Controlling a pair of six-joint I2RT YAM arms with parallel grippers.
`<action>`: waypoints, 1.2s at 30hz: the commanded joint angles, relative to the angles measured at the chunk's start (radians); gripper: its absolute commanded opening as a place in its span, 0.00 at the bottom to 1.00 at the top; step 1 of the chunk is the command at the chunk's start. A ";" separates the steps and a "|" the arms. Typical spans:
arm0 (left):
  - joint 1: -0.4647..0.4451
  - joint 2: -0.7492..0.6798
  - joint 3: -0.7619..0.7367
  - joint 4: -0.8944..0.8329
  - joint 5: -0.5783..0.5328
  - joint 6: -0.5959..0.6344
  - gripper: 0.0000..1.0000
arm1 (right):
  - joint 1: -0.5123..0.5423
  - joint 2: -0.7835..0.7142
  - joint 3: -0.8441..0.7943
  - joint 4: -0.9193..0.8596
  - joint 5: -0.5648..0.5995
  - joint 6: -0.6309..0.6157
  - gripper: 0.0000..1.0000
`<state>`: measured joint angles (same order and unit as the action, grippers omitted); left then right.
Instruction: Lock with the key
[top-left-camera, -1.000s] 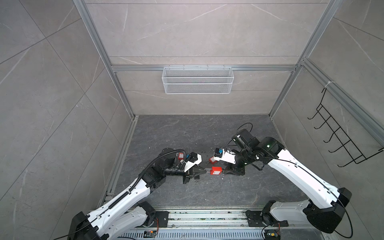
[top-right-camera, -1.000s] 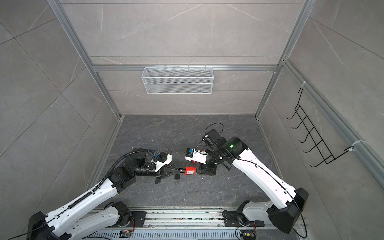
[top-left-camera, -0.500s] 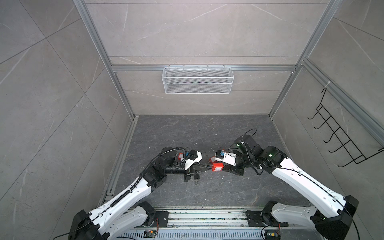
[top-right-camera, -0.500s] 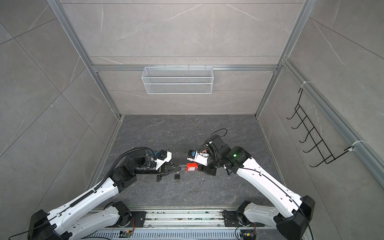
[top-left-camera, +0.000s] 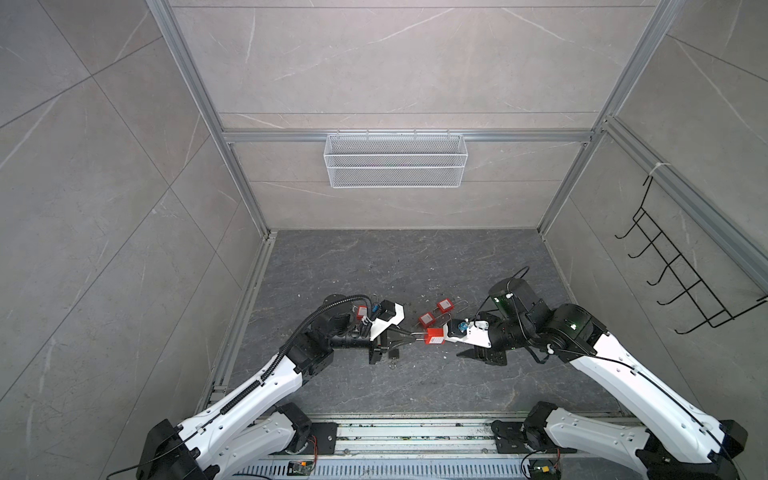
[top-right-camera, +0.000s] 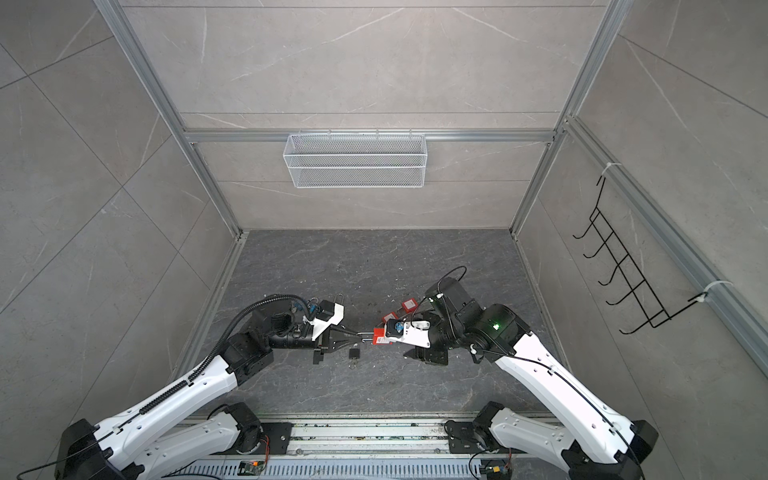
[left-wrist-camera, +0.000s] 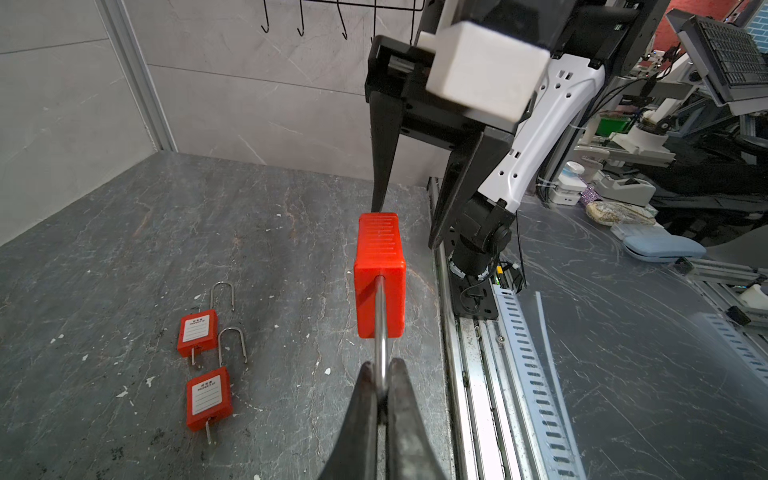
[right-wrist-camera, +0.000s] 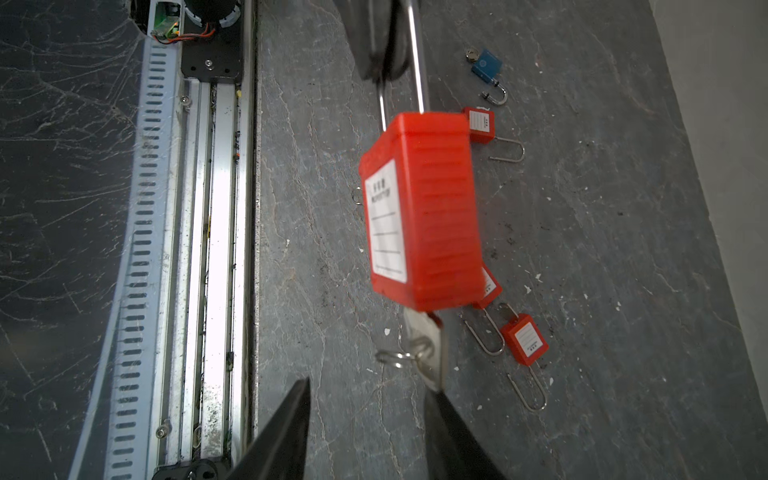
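Nearest to us in both top views, the slotted aluminium rail (top-left-camera: 415, 432) carries the two arm bases. Just beyond it, above the dark grey marbled floor (top-left-camera: 395, 266), the two grippers meet nose to nose.

Our left gripper (left-wrist-camera: 381, 376) is clamped tight on the steel shackle (left-wrist-camera: 380, 328) of a red ribbed plastic padlock (right-wrist-camera: 419, 208) with a white label. The padlock hangs in the air, roughly level, with its shackle end toward the left arm. From the other end of its body a silver key (right-wrist-camera: 428, 353) on a small wire ring sticks out toward our right gripper (right-wrist-camera: 368, 386). That gripper's jaws stand apart and grip nothing. One black fingertip (right-wrist-camera: 451, 436) sits right at the key's head, and we cannot tell whether it touches. Nor can we tell whether the shackle is pushed home.

On the floor beneath the left gripper lies a small dark item (top-left-camera: 393, 354), too small to identify. A little farther back lie a second red padlock (top-left-camera: 427, 319) and, just beyond it, a third red padlock (top-left-camera: 444, 306), both with long steel loops. A fourth red padlock (top-left-camera: 361, 311) lies by the left wrist, and a small blue padlock (right-wrist-camera: 485, 66) lies near it.

Farthest away, a white wire-mesh basket (top-left-camera: 395, 166) hangs on the back wall, and a black wire hook rack (top-left-camera: 681, 282) hangs on the right-hand wall.
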<state>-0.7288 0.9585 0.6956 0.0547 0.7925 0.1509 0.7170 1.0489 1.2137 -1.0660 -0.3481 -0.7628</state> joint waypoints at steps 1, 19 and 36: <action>-0.013 0.009 0.047 -0.006 0.034 0.040 0.00 | 0.007 0.014 0.044 -0.015 -0.014 -0.034 0.43; -0.030 0.011 0.061 -0.056 0.021 0.097 0.00 | 0.006 0.127 0.093 -0.085 -0.072 -0.073 0.10; -0.029 -0.010 0.073 -0.125 0.005 0.149 0.00 | -0.003 0.164 0.092 -0.167 -0.063 -0.100 0.00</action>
<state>-0.7551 0.9749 0.7074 -0.0734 0.7868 0.2596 0.7193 1.2045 1.2945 -1.1606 -0.4160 -0.8352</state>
